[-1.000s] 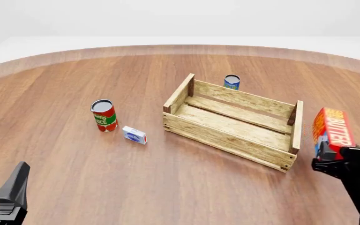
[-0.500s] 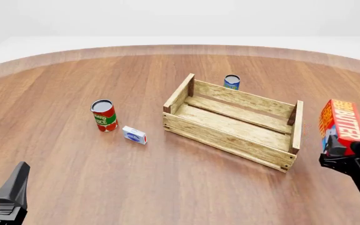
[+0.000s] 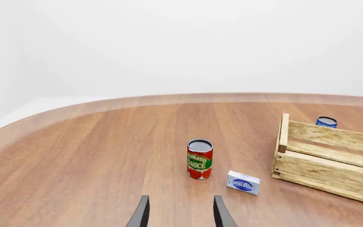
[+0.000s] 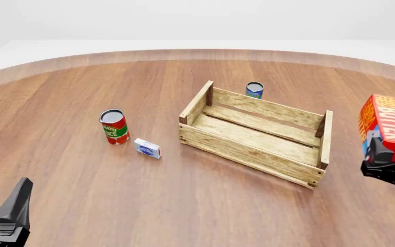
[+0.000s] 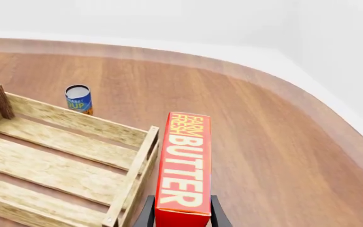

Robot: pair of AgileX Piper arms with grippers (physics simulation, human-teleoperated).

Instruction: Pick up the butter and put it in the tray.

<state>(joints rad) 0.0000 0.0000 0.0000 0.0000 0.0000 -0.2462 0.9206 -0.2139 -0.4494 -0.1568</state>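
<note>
1. The right gripper (image 4: 384, 160) is clamped on the lower end of one butter carton (image 4: 388, 126). Its dark fingers (image 5: 145, 213) press on the carton's two sides, and the carton stands upright above them.
2. The butter is a long red rectangular box. One face is red with an orange-yellow upper end and lettered "BUTTER", and there is a blue patch near the gripped end. It is held in the air, off the table, just beside the right end board of the tray (image 4: 256, 133) and outside it.
3. There is one tray, an open-topped crate of pale, rough-grained wooden slats. It has raised boards at both ends and darker posts in the corners. It sits at an angle on the table, and nothing lies on the slats that show.
4. There are two cans, both cylinders. A small blue one (image 4: 254, 90) stands just behind the tray's far wall. A taller red tomato sauce can (image 4: 113, 126) with a green band stands well to the tray's left.
5. One small white-and-blue box (image 4: 146, 148) lies flat near the red can, between it and the tray.
6. The left gripper (image 3: 178, 217) has its two thin dark fingers spread apart with nothing between them. It hangs low at the near left, well away from every object.
7. The table (image 4: 81, 92) is one smooth, rounded top of brown wood planks.
</note>
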